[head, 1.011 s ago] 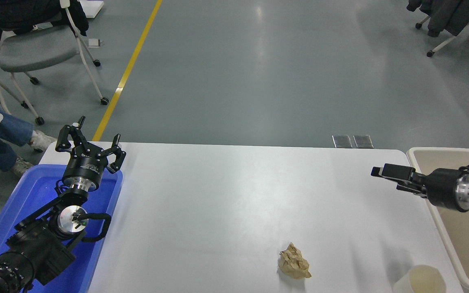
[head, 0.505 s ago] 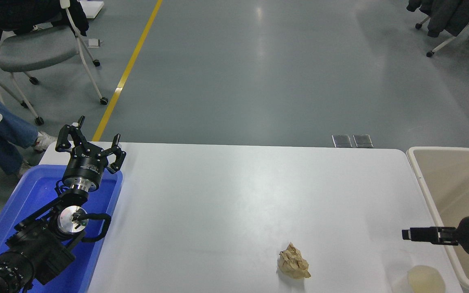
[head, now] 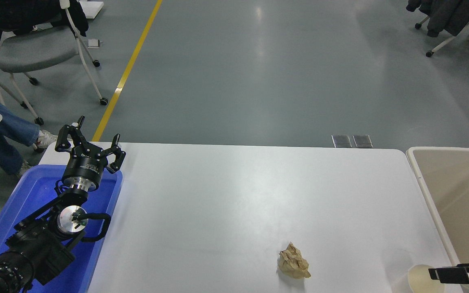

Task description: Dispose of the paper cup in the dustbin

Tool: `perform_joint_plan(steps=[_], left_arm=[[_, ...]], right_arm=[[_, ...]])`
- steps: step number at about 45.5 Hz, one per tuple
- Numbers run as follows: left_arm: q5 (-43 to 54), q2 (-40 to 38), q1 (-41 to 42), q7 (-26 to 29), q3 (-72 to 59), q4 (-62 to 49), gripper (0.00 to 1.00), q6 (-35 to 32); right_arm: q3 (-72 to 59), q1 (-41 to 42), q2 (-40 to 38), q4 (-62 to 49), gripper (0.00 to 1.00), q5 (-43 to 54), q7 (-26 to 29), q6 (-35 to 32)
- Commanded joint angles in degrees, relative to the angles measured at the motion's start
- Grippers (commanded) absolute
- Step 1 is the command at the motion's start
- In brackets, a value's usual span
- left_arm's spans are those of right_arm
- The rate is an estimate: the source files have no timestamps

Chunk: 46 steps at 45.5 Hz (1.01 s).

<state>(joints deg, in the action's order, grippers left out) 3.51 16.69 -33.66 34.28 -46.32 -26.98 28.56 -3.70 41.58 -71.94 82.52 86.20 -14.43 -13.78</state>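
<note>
At the near right corner of the white counter (head: 234,195) the paper cup (head: 424,279) stands upright with its mouth up, cut off by the bottom edge of the view. The right gripper (head: 442,274) reaches in from the right edge at the cup's rim, its tip just over or against that rim; whether its jaws are spread or closed cannot be told from this angle. Just left of the cup, apart from it, lies a crumpled brown paper ball (head: 294,261). The dustbin (head: 421,179) stands off the counter's right side, its near wall beside the cup. At the lower left the left gripper (head: 92,143) is parked above a blue tray (head: 31,191), jaws spread and holding nothing. Farther off, a person's legs (head: 4,134) show at the left edge.
</note>
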Motion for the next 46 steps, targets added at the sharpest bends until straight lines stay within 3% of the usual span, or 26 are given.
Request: perform_joint_plan(steps=[1, 18, 39, 44, 46], left_arm=[[0.0, -0.07, 0.0, 0.0, 0.0, 0.0, 1.0, 0.0], [0.0, 0.01, 0.0, 0.0, 0.0, 0.0, 1.0, 0.0], [0.0, 0.01, 0.0, 0.0, 0.0, 0.0, 1.0, 0.0], [0.0, 0.01, 0.0, 0.0, 0.0, 0.0, 1.0, 0.0], [0.0, 0.01, 0.0, 0.0, 0.0, 0.0, 1.0, 0.0]], right_arm=[[-0.17, -2.38, 0.75, -0.17, 1.0, 0.9, -0.08, 2.88], [-0.08, -4.49, 4.88, -3.59, 1.0, 0.99, -0.08, 7.01], [-0.17, -4.58, 6.64, -5.97, 0.96, 0.9, -0.08, 7.19], [-0.17, -5.1, 7.07, -5.97, 0.82, 0.9, -0.08, 7.37], [-0.17, -5.28, 7.08, -5.97, 0.65, 0.9, -0.16, 8.07]])
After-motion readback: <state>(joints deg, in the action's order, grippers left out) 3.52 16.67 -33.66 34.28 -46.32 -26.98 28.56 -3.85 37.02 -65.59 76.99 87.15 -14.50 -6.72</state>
